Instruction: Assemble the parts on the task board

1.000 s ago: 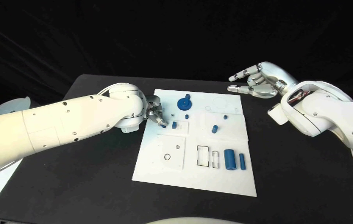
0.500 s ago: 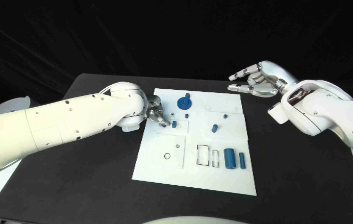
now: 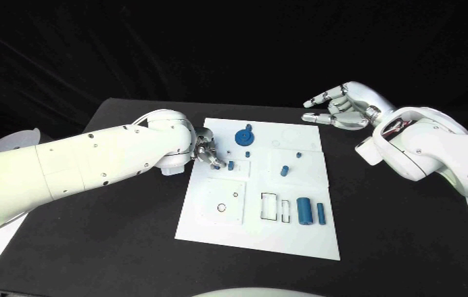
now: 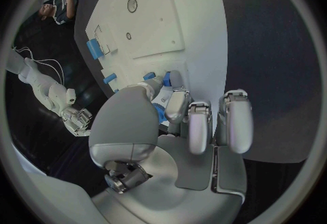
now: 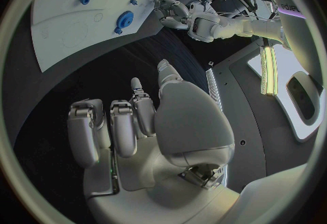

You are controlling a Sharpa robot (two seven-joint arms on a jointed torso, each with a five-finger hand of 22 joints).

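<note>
The white task board [image 3: 255, 239] lies mid-table. On it are a blue gear [image 3: 244, 135], small blue pegs [image 3: 231, 165] [image 3: 285, 170] and two blue cylinders [image 3: 305, 210] near the front. My left hand [image 3: 205, 149] is at the board's left edge, fingers curled, one fingertip [image 4: 175, 79] right beside a small peg [image 4: 166, 78]. A patch of blue [image 4: 160, 112] shows between thumb and fingers; I cannot tell if it is held. My right hand [image 3: 341, 107] hovers off the board's far right corner, fingers apart, holding nothing.
Outlined slots and two small holes [image 3: 221, 208] mark the board's front half. Black table [image 3: 107, 243] surrounds the board on every side. The left forearm [image 3: 97, 165] lies across the table's left part.
</note>
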